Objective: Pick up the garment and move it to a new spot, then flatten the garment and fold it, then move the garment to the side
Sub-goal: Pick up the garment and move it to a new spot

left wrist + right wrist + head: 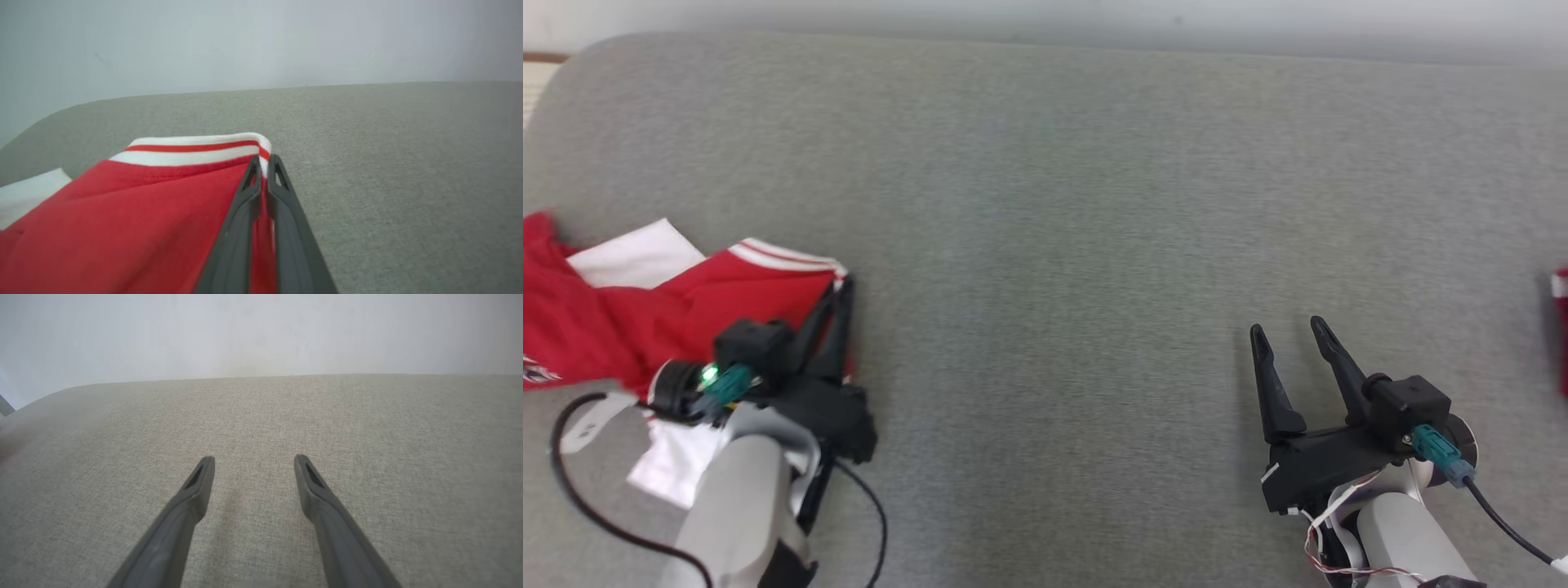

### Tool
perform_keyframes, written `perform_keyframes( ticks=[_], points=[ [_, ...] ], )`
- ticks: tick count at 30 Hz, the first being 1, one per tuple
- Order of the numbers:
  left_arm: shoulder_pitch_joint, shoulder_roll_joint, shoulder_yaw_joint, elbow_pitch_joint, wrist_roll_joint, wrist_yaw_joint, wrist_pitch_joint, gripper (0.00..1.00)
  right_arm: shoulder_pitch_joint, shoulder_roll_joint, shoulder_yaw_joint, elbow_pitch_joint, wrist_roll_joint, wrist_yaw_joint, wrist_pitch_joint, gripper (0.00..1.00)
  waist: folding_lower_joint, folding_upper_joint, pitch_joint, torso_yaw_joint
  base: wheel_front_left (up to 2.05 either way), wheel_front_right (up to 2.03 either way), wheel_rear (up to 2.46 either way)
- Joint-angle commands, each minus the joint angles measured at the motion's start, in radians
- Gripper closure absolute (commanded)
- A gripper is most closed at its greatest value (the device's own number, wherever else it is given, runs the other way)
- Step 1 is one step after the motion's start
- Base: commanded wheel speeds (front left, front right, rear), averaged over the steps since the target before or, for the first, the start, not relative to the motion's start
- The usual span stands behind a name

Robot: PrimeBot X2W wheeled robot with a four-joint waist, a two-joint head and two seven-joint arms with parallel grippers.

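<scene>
**Left gripper pinches the red garment's striped edge; right gripper waits spread**

The red garment [596, 327] lies bunched at the left side of the grey cloth-covered counter [1054, 204], running off the left edge of the head view. White panels show on it, one at its far side and one nearer the robot beside the pale left forearm. A black cable [572, 482] loops over the counter in front of the garment.

At the garment's right end is a band of red and white stripes [784, 255]. The left gripper [843, 286] sits at that corner with its fingers pressed together on the cloth. In the left wrist view the gripper [265, 163] has a strip of the red garment [143, 212] caught between its two fingers, their tips right at the striped band [196, 149].

The middle of the counter is bare grey cloth.

Well apart to the right, the right gripper [1287, 328] holds its fingers spread, pointing away from the robot. The right wrist view shows this gripper [254, 459] holding nothing, only the grey counter between its fingers.

At the far right edge of the head view, a small piece of red-and-white cloth [1561, 327] pokes into view.
</scene>
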Motion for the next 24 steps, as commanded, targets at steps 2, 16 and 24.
perform_keyframes(
  ticks=[2, 16, 24],
  points=[
    [-0.014, -0.004, -0.030, -0.009, -0.008, -0.005, -0.001, 1.00, 0.000, 0.006, -0.003, 0.002, 0.006, 0.000, -0.001, 0.00, 0.0000, 0.0000, -0.009, -0.055, 0.00, 0.00, 0.00],
    [-0.141, -0.011, -0.330, 0.003, -0.132, -0.006, -0.001, 1.00, -0.001, 0.067, -0.019, 0.005, 0.020, 0.000, -0.001, 0.00, 0.0000, 0.0000, 0.000, -0.303, 0.00, 0.00, 0.00],
    [-0.214, -0.011, -0.461, 0.031, -0.198, 0.012, -0.001, 1.00, -0.005, 0.085, -0.015, 0.009, 0.032, 0.000, -0.001, 0.00, 0.0000, 0.0000, 0.006, -0.453, 0.00, 0.00, 0.00]
  ],
)
